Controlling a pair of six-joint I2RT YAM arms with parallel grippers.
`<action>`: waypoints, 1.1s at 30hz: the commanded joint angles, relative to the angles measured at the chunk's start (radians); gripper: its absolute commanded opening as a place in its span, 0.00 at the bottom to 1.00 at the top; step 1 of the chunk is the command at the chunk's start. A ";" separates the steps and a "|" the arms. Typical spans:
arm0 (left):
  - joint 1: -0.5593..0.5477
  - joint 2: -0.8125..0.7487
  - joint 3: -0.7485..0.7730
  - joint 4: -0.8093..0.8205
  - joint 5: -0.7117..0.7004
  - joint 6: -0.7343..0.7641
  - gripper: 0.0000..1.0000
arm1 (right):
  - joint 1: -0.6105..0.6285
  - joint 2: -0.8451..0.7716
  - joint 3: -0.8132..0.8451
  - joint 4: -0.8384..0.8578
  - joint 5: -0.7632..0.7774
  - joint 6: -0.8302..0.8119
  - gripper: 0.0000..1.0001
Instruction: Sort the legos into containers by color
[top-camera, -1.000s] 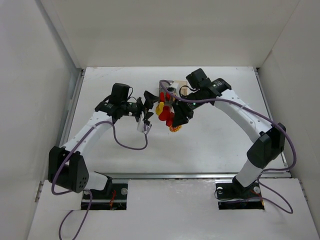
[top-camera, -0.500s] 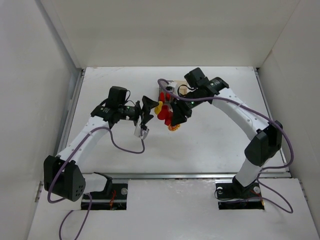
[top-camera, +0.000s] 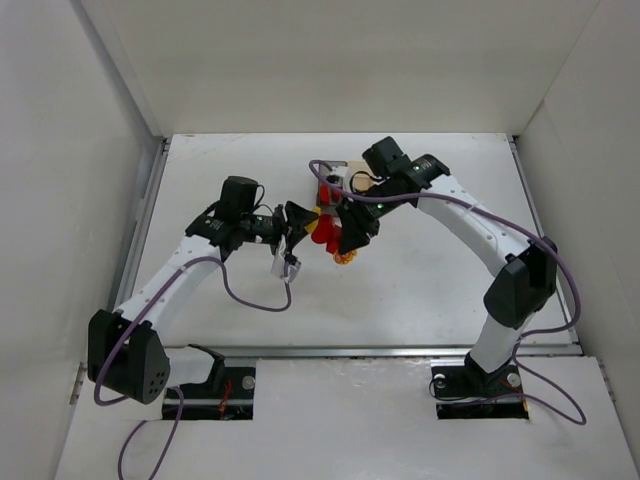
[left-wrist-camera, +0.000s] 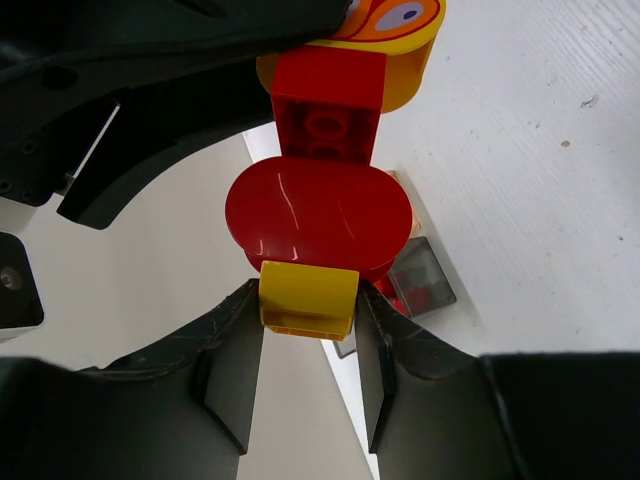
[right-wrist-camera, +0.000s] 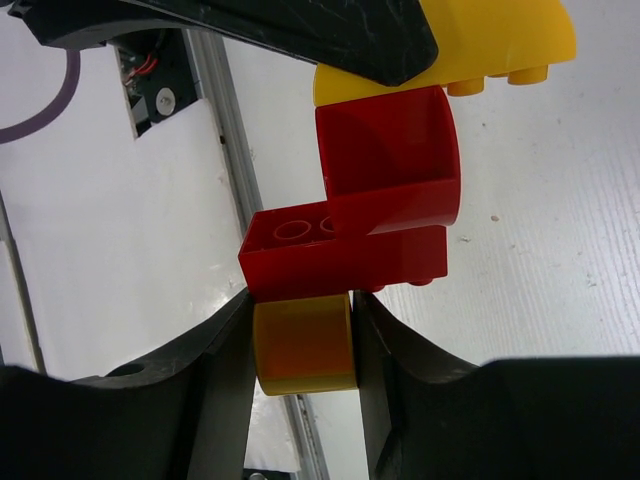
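A joined stack of legos (top-camera: 326, 232) hangs in the air above the table between both grippers. My left gripper (left-wrist-camera: 308, 308) is shut on the yellow brick (left-wrist-camera: 308, 298) at one end of it. Past that brick come a rounded red brick (left-wrist-camera: 318, 212), a studded red brick (left-wrist-camera: 328, 105) and a yellow-orange piece with an eye (left-wrist-camera: 400, 30). My right gripper (right-wrist-camera: 303, 348) is shut on the yellow round brick (right-wrist-camera: 303, 345) at the other end, under a red brick (right-wrist-camera: 345, 255). The containers (top-camera: 352, 168) sit behind, partly hidden by the right arm. The dark grey bin (left-wrist-camera: 422, 281) holds something red.
White walls enclose the table on the left, back and right. A metal rail (top-camera: 380, 351) runs along the near edge. A small white part (top-camera: 284, 262) hangs under the left wrist, with purple cables looping from both arms.
My left gripper has closed onto the yellow brick at its end of the stack. The right gripper kept its hold and barely moved.
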 joint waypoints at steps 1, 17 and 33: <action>-0.006 -0.021 -0.013 0.030 0.018 0.945 0.15 | 0.011 0.007 0.057 0.010 -0.055 -0.013 0.00; 0.029 -0.040 -0.091 0.205 -0.223 0.743 0.00 | -0.060 0.036 -0.153 0.062 0.064 0.105 0.00; 0.038 -0.077 -0.152 0.268 -0.249 0.678 0.00 | -0.144 0.082 -0.266 0.280 0.408 0.426 0.00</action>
